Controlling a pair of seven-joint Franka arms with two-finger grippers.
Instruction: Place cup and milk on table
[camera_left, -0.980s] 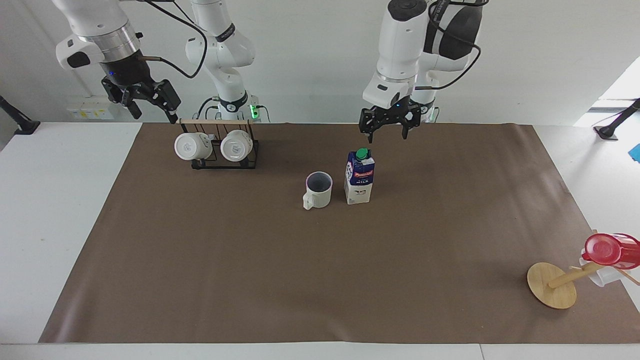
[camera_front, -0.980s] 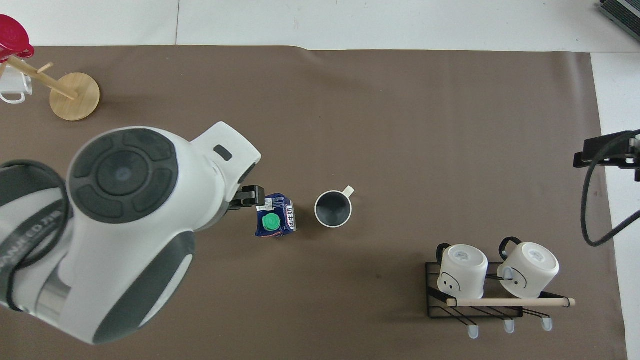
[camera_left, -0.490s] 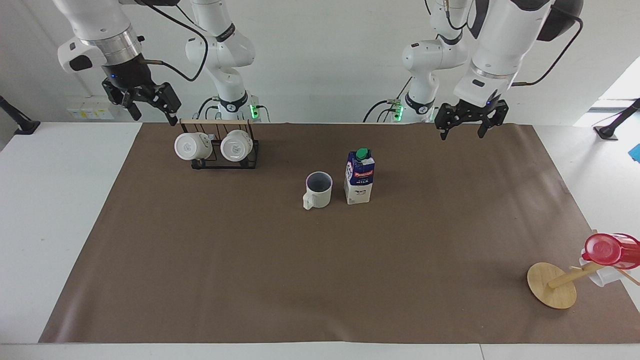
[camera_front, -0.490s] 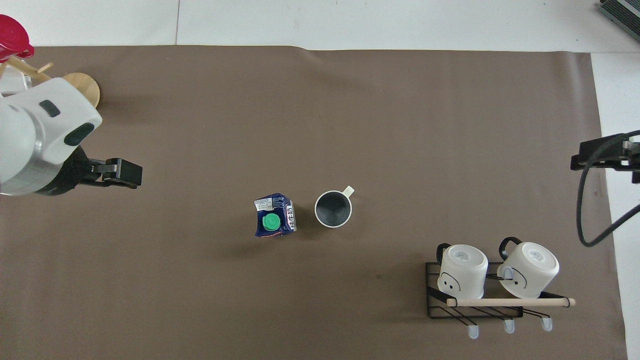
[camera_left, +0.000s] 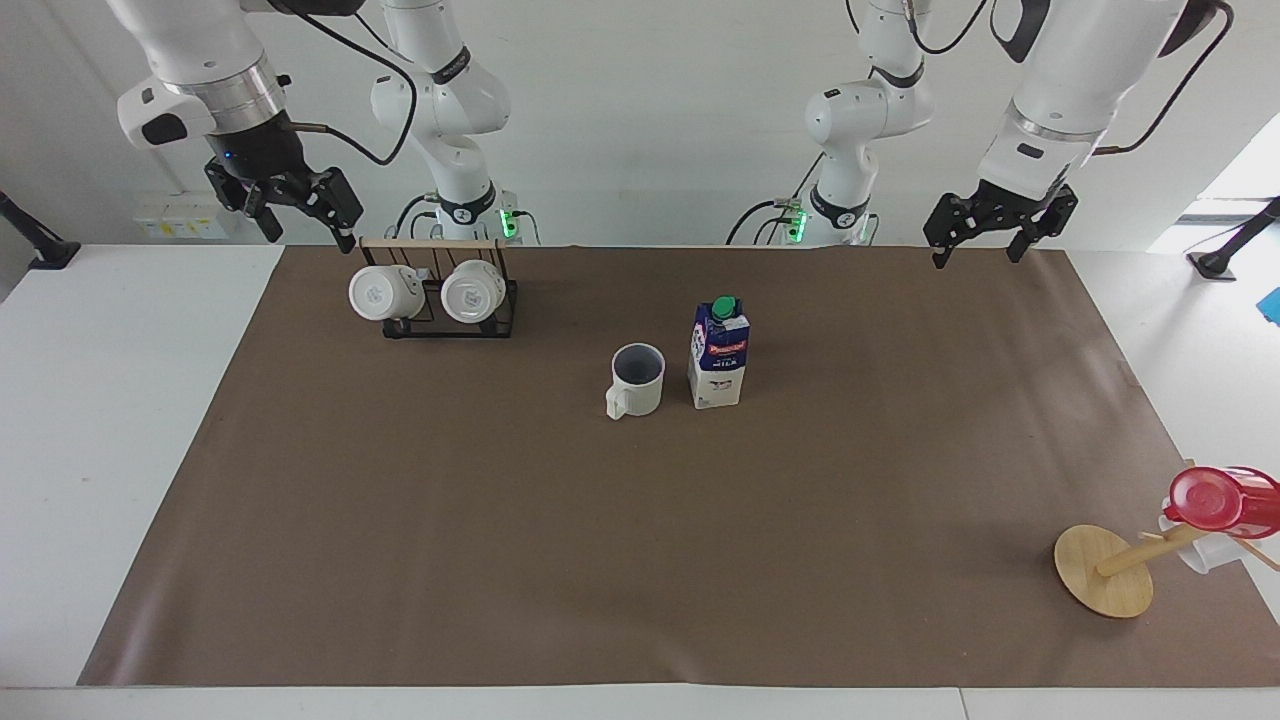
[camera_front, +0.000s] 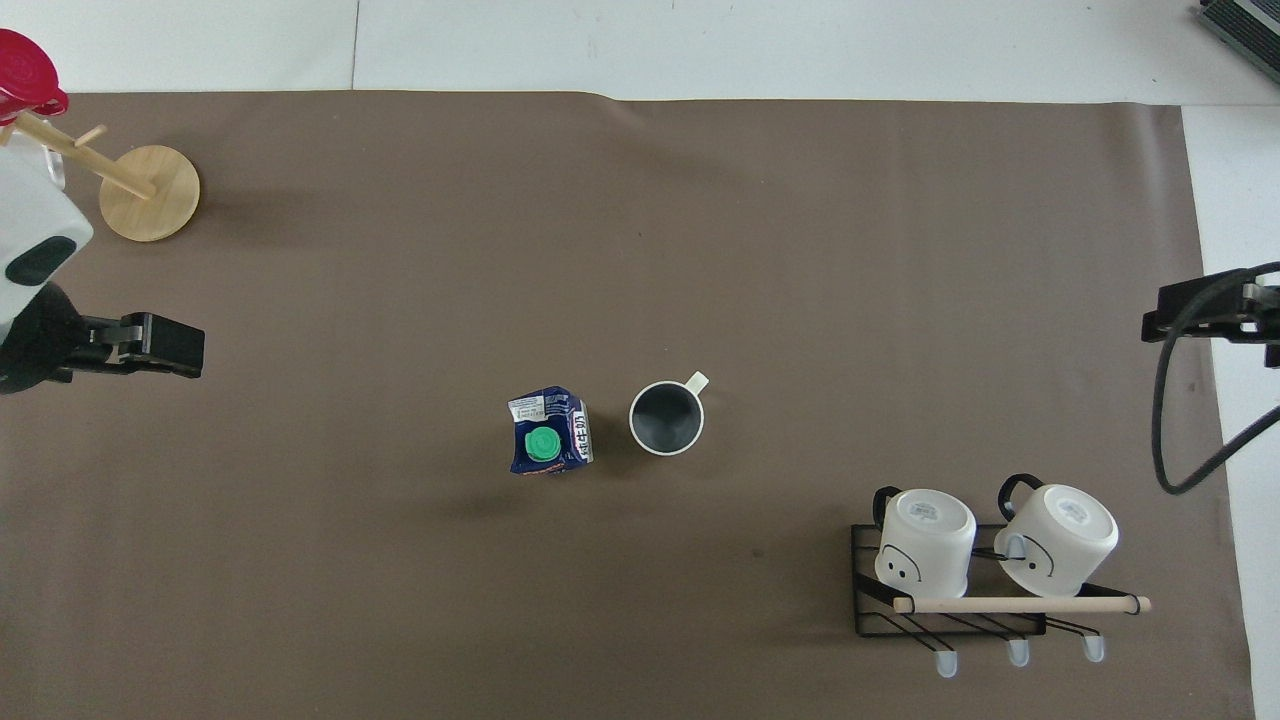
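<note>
The cup (camera_left: 636, 380) is an off-white ribbed mug with a dark inside. It stands upright on the brown mat of the table (camera_left: 400, 550), close beside the milk (camera_left: 719, 352), a blue and white carton with a green cap. Both also show in the overhead view, the cup (camera_front: 666, 418) and the milk (camera_front: 548, 440). My left gripper (camera_left: 977, 255) is open and empty, up in the air over the mat's edge at the left arm's end, well apart from the carton. My right gripper (camera_left: 305, 225) is open and empty, up in the air to the side of the mug rack.
A black wire rack (camera_left: 440, 325) holds two white mugs on their sides near the right arm's base. A wooden mug tree (camera_left: 1105, 570) with a red translucent cup (camera_left: 1215, 500) stands far from the robots at the left arm's end.
My left gripper has moved from just above the milk's cap away to the left arm's end of the table. The carton and cup stay put. The right arm has barely moved.
</note>
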